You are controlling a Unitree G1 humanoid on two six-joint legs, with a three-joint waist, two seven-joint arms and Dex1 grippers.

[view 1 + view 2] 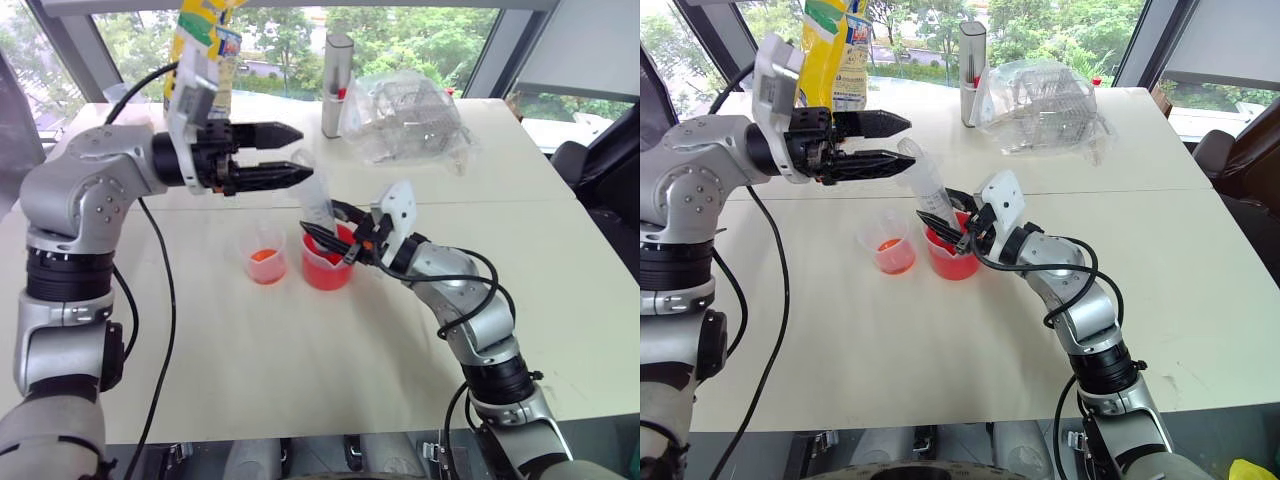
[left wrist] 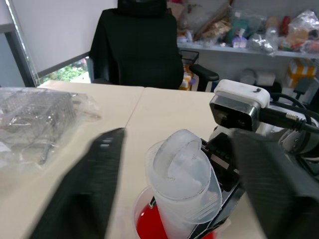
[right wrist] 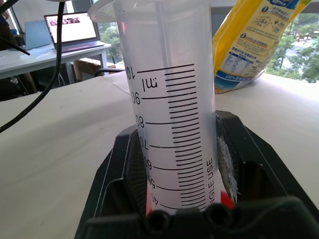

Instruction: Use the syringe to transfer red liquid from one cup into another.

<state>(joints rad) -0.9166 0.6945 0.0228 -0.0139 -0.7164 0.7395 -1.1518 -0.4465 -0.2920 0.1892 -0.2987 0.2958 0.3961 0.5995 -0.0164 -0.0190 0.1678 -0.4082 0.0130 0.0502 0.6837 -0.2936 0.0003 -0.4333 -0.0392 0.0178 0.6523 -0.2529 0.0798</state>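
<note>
Place: an office-like test room.
Table (image 1: 300, 370): long and cream-coloured, set by big windows (image 1: 420, 35) with trees outside.
Chair (image 2: 137, 47): black office chair.
Shelf (image 2: 249, 37): cluttered with bags and boxes.
Laptop (image 3: 72, 30): open on a side desk.

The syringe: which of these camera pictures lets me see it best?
The right wrist view: the syringe stands close up, its printed scale readable, clamped in the right tool. The left wrist view looks at its top end above the red beaker. Both eye views show it small, tilted over that beaker.
</note>
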